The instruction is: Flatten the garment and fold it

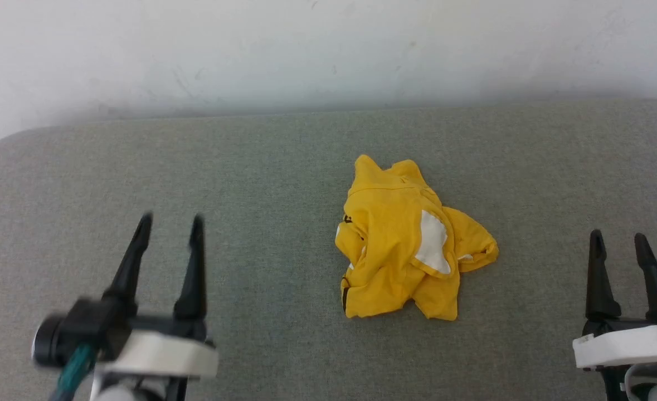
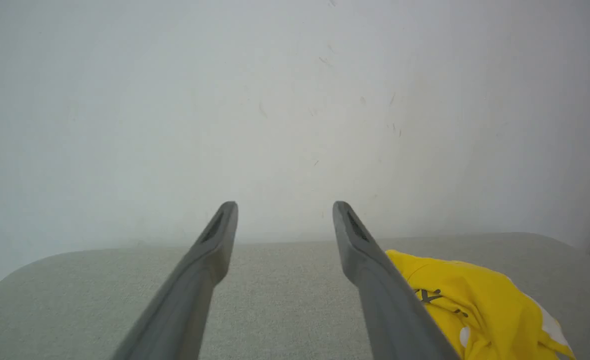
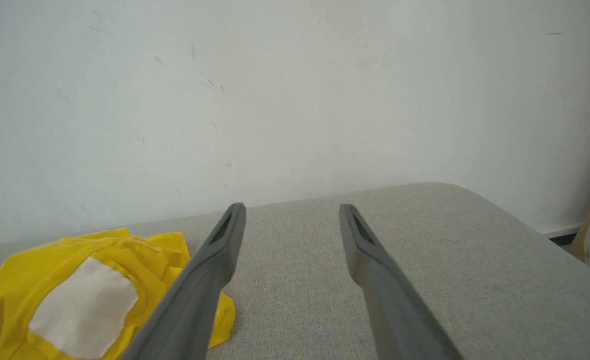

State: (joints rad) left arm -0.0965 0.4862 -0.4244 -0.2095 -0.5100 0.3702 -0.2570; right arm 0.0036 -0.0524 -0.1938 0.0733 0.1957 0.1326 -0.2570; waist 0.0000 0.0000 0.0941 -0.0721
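garment (image 1: 412, 245): on worktop (image 1: 250, 167), near middle | left gripper (image 1: 172, 218): well left of garment, nearer robot | right gripper (image 1: 617, 235): right of garment, nearer robot | wall (image 1: 328, 50): behind worktop

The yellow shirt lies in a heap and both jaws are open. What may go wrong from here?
1. The garment is crumpled, its layers folded over each other; a pinch may take several layers and lift it as a lump.
2. Sleeves and hem are hard to tell apart in this heap; gripping mismatched points may twist it more.
3. It lies on a gray fabric surface; low jaws might catch that cover.
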